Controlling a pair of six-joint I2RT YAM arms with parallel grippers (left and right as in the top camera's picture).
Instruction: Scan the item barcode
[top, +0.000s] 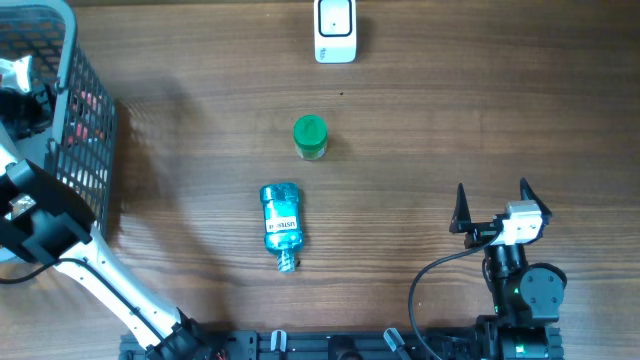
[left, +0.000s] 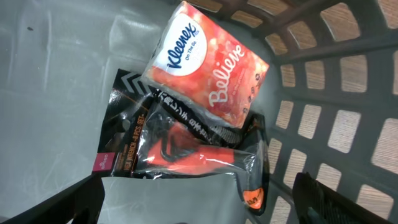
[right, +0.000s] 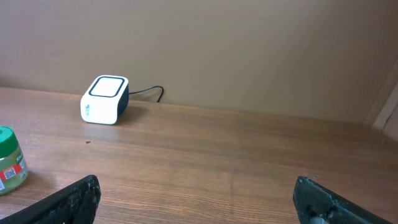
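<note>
In the left wrist view my left gripper (left: 200, 190) is open inside the grey basket (left: 348, 74), just above its floor. Its two dark fingers stand at the lower corners with nothing between them. Just ahead lies a black and orange packet (left: 180, 146), and an orange Kleenex tissue pack (left: 208, 62) lies partly on top of it. The white barcode scanner (top: 335, 30) stands at the table's far edge. My right gripper (top: 492, 205) is open above the table at the front right and holds nothing.
A green-lidded jar (top: 310, 137) stands mid-table, and a blue bottle (top: 282, 222) lies on its side nearer the front. The basket (top: 85, 120) sits at the left edge with my left arm reaching into it. The scanner's cable runs along the wall (right: 152, 92).
</note>
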